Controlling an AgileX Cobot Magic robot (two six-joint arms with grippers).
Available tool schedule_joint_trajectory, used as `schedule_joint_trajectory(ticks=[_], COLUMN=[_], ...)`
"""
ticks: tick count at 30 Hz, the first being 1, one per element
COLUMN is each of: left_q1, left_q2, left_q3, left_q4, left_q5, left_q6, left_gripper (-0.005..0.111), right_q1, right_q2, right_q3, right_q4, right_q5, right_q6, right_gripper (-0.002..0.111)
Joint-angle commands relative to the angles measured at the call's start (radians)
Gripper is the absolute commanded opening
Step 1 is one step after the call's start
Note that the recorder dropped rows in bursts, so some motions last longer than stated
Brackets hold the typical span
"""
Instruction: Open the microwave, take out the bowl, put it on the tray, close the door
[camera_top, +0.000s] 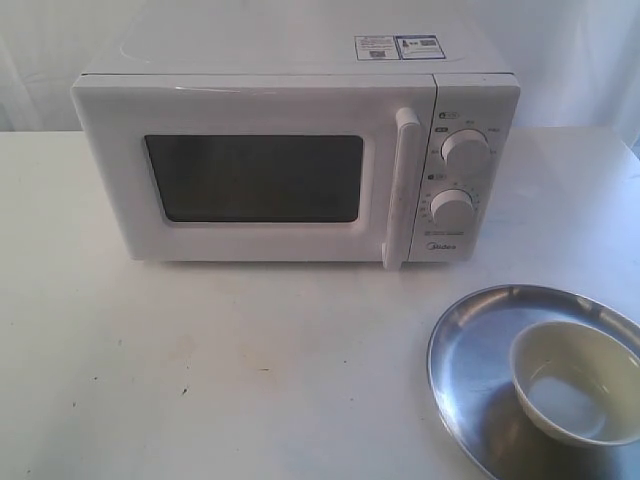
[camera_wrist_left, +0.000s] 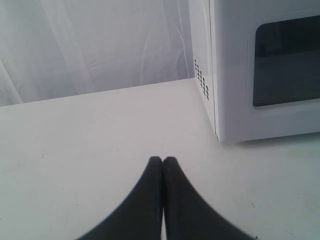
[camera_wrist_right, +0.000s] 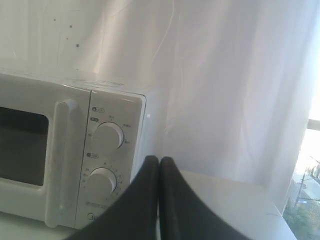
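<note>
Where steel tray (camera_top: 470, 352) gleams, smooth cream bowl (camera_top: 575, 385)

We saw the white microwave (camera_top: 280, 48) at the far side, its door (camera_top: 250, 108) shut; the cream bowl (camera_top: 578, 382) sat upright on the steel tray (camera_top: 470, 352), near right.

Bare table (camera_top: 200, 370) gives free passage in front of and to the left of the microwave (camera_top: 290, 150); nothing stands before the shut door (camera_top: 250, 180) or its handle (camera_top: 405, 190). Front right is occupied by the tray (camera_top: 470, 350) carrying the bowl (camera_top: 575, 385). White curtain (camera_wrist_left: 90, 45) closes off the rear.
</note>
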Motion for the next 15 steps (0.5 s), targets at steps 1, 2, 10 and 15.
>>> schedule_joint_trajectory(ticks=[1,2,10,15], left_q1=[-0.004,-0.004,-0.004,-0.004], left_q2=[-0.002,-0.002,-0.002,-0.002], left_q3=[-0.003,-0.003,-0.003,-0.003], left_q4=[-0.008,-0.008,-0.008,-0.008], left_q5=[-0.004,-0.004,-0.004,-0.004], left_q6=[0.0,0.0,0.0,0.0], left_gripper=[0.0,0.0,0.0,0.0], right_q1=[-0.03,-0.03,-0.03,-0.03], right_q2=[-0.006,-0.006,-0.006,-0.006], right_q3=[0.005,0.005,0.005,0.005], right_q4=[0.03,0.037,0.039,0.039], right_q5=[0.044,0.054,0.077,0.101], right_q6=[-0.009,-0.009,0.034,0.034], right_gripper=[0.0,0.0,0.0,0.0])
